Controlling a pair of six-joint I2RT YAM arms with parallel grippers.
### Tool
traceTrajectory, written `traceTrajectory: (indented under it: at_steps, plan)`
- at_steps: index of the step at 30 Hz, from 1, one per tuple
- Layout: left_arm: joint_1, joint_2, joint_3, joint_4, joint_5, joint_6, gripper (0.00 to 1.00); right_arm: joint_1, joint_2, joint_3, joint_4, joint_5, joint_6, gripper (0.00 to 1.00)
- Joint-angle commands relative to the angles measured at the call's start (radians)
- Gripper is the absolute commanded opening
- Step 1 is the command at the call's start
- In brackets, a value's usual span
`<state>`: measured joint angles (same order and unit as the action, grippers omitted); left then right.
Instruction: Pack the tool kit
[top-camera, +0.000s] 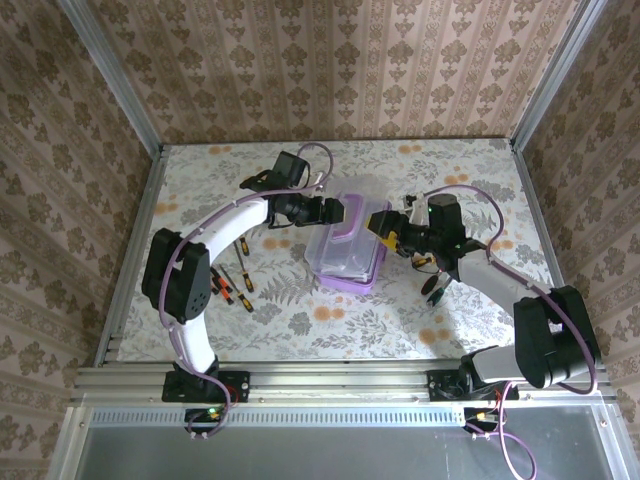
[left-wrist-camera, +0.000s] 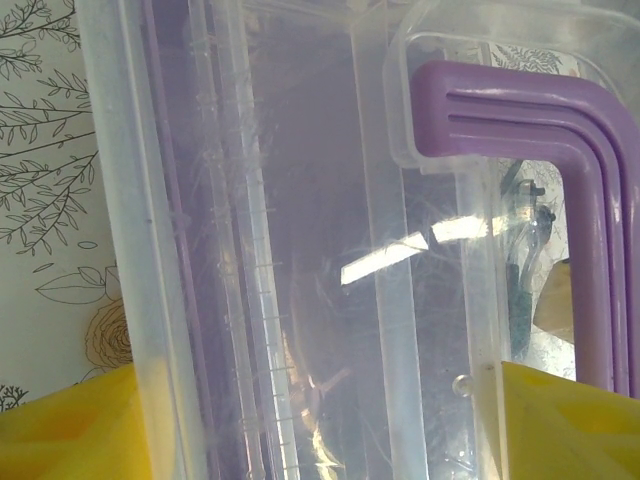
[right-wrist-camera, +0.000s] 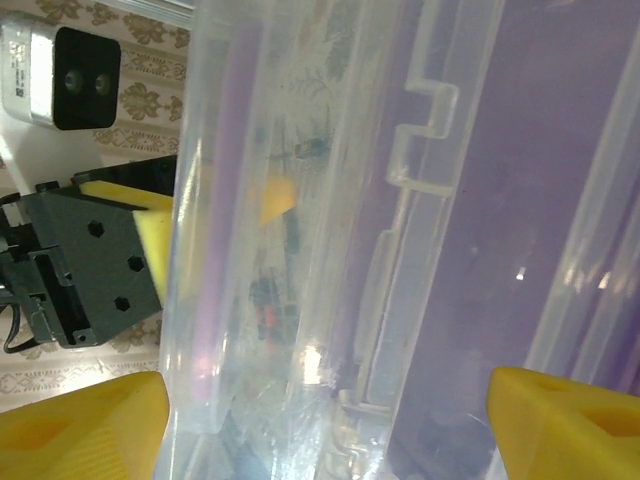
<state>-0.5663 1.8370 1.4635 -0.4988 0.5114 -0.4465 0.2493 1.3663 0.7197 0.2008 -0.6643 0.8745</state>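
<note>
Purple box (top-camera: 346, 262) between left gripper (top-camera: 345, 212), right gripper (top-camera: 378, 222); grip unclear (contents blurred).

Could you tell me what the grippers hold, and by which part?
Cannot be told: the left gripper and right gripper each straddle the tool kit's clear lid from opposite sides, but firm contact is unclear.

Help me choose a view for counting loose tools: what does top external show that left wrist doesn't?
Top external adds screwdrivers lying left of the box, more by the right arm, and the left gripper and right gripper at the box. Left wrist adds the purple handle and clear lid up close, between yellow fingertips. Both show the box and floral table.
</note>
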Motion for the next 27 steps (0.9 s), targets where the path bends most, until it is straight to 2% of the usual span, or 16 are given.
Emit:
traceTrajectory:
  at_steps: [1,11,16,19,20,27]
  plan:
    - [0.003,-0.029,-0.017,0.020,0.057,-0.028,0.52,0.023,-0.008,0.048,0.026,-0.006,0.026,0.84]
    - [0.008,-0.030,-0.006,0.011,0.087,-0.024,0.59,0.073,0.060,0.098,0.083,-0.016,0.062,0.84]
    - [0.008,-0.053,0.005,0.002,0.104,-0.005,0.76,0.074,0.064,0.089,0.112,-0.021,0.084,0.83]
    - [0.013,-0.078,0.009,-0.010,0.089,0.009,0.91,0.074,0.055,0.092,0.113,-0.018,0.086,0.83]
    - [0.017,-0.086,0.009,-0.013,0.081,0.011,0.99,0.075,0.052,0.094,0.109,-0.017,0.086,0.83]
    - [0.085,-0.136,0.002,-0.021,0.060,0.007,1.00,0.077,0.045,0.116,0.084,-0.020,0.078,0.83]
